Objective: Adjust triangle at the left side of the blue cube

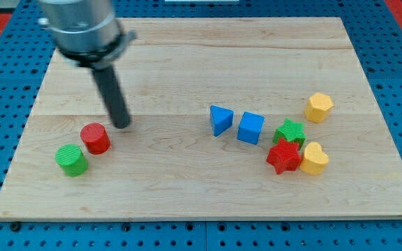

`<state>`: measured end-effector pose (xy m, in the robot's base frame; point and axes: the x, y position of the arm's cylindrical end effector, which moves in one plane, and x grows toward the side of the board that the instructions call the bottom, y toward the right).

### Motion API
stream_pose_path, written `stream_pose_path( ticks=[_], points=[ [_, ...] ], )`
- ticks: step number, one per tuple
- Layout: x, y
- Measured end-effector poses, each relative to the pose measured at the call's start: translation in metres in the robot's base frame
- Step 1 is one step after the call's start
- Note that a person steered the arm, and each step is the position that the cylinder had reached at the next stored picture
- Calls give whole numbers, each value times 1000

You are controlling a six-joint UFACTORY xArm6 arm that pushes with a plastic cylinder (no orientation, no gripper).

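My tip (122,124) carries no jaws and holds nothing; it rests on the wooden board (187,181), just above-right of the red cylinder (95,138). The blue triangle (220,119) sits just left of the blue cube (250,128), well apart from my tip.

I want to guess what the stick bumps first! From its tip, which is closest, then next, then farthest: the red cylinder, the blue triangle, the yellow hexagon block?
Measured from my tip:
1. Red cylinder block, just toward the view's lower left.
2. Blue triangle block, mid-board, to the view's right.
3. Yellow hexagon block, far at the view's right.
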<state>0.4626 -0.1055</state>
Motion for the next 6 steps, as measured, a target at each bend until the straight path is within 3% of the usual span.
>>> stream_pose_path(
  ticks=[2, 4, 6],
  points=[
    [-54, 133],
    [-21, 152],
    [-22, 160]
  ],
)
